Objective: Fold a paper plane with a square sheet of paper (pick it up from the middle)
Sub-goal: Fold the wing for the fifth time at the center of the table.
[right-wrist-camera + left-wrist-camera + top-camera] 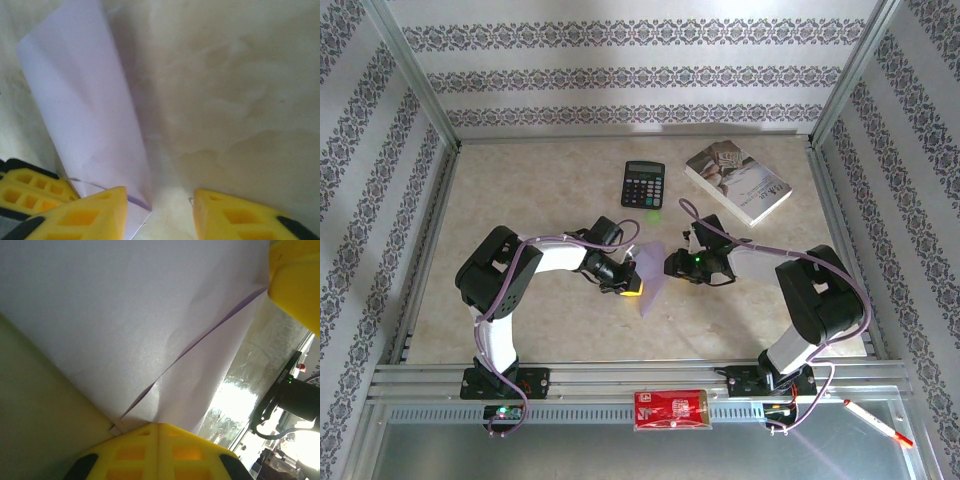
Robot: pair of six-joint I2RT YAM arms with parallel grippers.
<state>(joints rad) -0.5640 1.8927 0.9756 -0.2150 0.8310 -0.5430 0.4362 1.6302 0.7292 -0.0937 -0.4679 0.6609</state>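
at mid-table, lilac paper (85,110) folded into a narrow taper, left gripper (157,427) clamped on it, right gripper (160,199) spread, empty

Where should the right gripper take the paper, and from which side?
Probably its free long edge, from the right side: the paper is a narrow folded strip, the left gripper pinches its left edge, and the open right gripper sits beside the free one.

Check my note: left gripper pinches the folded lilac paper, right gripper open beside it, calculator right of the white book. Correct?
No. The top external view shows the calculator left of the white book. The rest stands: the left gripper pinches the folded lilac paper, the right gripper open beside it.
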